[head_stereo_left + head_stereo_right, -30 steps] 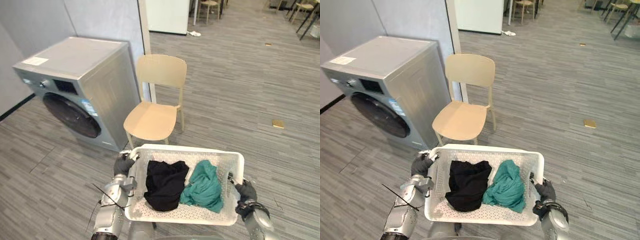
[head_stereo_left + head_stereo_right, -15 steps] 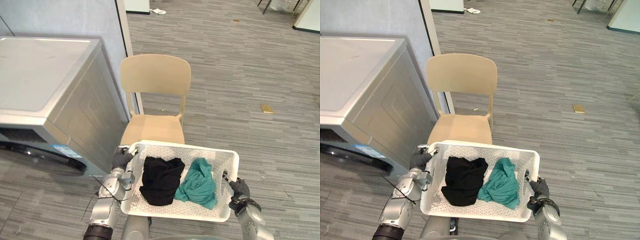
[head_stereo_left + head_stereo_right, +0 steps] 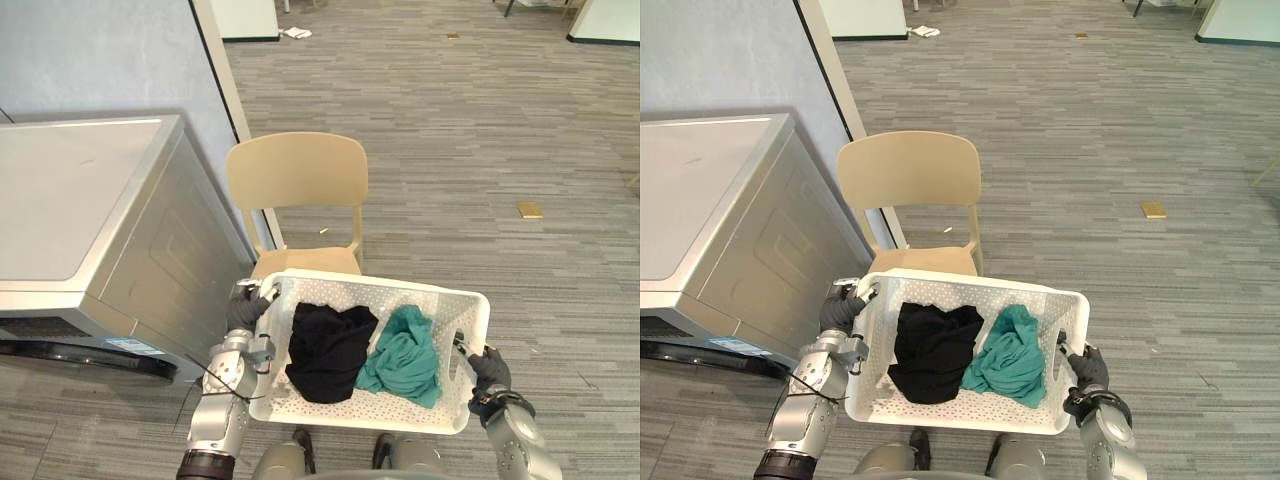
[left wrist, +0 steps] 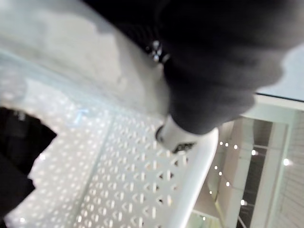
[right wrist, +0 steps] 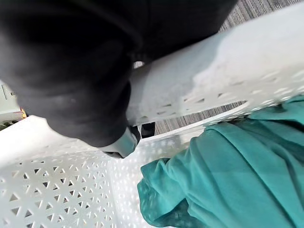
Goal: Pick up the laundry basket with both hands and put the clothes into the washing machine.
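Left eye view is showing the laundry basket (image 3: 380, 283) being held before the chair (image 3: 297, 175), mouth up, long axis running left to right. Left hand (image 3: 243, 312) and right hand (image 3: 487, 372) are curling fingers round its short ends, clothes (image 3: 330, 350) lying inside.

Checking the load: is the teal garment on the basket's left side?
No, the teal garment lies in the basket at right, the black garment at left.
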Motion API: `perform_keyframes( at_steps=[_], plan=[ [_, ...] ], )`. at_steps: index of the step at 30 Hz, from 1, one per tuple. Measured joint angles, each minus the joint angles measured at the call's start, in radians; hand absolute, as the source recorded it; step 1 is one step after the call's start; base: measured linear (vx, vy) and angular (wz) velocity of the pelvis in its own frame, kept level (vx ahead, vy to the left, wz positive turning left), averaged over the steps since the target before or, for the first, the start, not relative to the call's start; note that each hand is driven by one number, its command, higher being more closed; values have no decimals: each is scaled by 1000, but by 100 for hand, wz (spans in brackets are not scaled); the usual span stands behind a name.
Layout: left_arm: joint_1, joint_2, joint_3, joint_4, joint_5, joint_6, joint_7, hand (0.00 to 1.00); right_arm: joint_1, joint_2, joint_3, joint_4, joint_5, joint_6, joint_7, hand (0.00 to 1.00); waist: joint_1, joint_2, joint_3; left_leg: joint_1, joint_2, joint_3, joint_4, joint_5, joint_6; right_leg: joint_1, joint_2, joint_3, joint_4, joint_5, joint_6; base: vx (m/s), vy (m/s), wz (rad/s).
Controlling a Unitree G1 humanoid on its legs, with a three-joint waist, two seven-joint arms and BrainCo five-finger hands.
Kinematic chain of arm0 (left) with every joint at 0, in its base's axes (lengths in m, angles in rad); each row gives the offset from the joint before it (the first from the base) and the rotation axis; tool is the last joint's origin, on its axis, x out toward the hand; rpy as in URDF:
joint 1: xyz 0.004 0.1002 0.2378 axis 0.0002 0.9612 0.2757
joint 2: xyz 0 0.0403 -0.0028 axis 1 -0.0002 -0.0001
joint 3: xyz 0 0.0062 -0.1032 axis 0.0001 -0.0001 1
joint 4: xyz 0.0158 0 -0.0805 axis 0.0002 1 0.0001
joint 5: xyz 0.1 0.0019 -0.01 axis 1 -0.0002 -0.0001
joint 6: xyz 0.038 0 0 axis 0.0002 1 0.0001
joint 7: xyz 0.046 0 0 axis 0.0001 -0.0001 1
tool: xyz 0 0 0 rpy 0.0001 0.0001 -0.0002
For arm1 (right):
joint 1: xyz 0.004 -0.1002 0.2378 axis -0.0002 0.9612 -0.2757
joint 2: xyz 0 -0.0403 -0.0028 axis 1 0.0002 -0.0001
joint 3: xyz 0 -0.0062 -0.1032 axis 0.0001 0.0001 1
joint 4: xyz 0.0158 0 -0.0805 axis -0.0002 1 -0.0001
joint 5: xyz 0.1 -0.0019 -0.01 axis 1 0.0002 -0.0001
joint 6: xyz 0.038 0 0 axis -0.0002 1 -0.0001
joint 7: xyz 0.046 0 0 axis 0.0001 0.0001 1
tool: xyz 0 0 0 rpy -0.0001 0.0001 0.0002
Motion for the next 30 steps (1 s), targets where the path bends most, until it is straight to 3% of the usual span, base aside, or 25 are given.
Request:
perform_keyframes(
  at_steps=[3, 9, 12, 16, 23, 30],
  plan=[
    [-1, -2, 20, -31, 1, -1, 0, 100, -36, -11, 9, 0, -3, 3, 4, 100, 14, -1, 5, -39, -8, -23, -20, 28, 2, -30, -5, -27, -7, 6, -1, 57, -12, 26],
    [-133, 20, 97, -46, -16, -43, 43, 100, -317, -64, 60, 59, -9, 6, 1, 100, 47, 4, 103, -148, -34, -36, -22, 85, 5, -171, -50, -35, 76, 5, -2, -71, 23, 13],
    [-249, 64, 101, 11, -35, -55, 74, 100, -469, -101, 82, 132, -3, 6, -20, 100, 65, 3, 154, -189, -46, -34, -22, 106, 7, -230, -72, -34, 120, 3, -6, -171, 32, 9],
    [-512, 156, 98, 188, -53, -68, 137, 100, -701, -125, 100, 224, 8, 6, -88, 100, 66, -1, 228, -270, -61, -23, -35, 138, 10, -334, -98, -27, 171, 8, -16, -176, 27, 8],
    [-870, 282, 65, 451, -81, -69, 220, 100, -949, -119, 127, 350, 62, 1, -190, 100, 63, -9, 247, -402, -42, -1, -11, 171, 26, -450, -80, -22, 139, 66, -30, -69, 4, -11],
    [-1135, 355, 60, 650, -82, -68, 243, 100, -1144, -125, 125, 413, 62, -4, -236, 100, 61, -22, 260, -512, 1, 9, 27, 171, 26, -509, -27, -25, 49, 133, -37, -3, 0, -16]
  ],
)
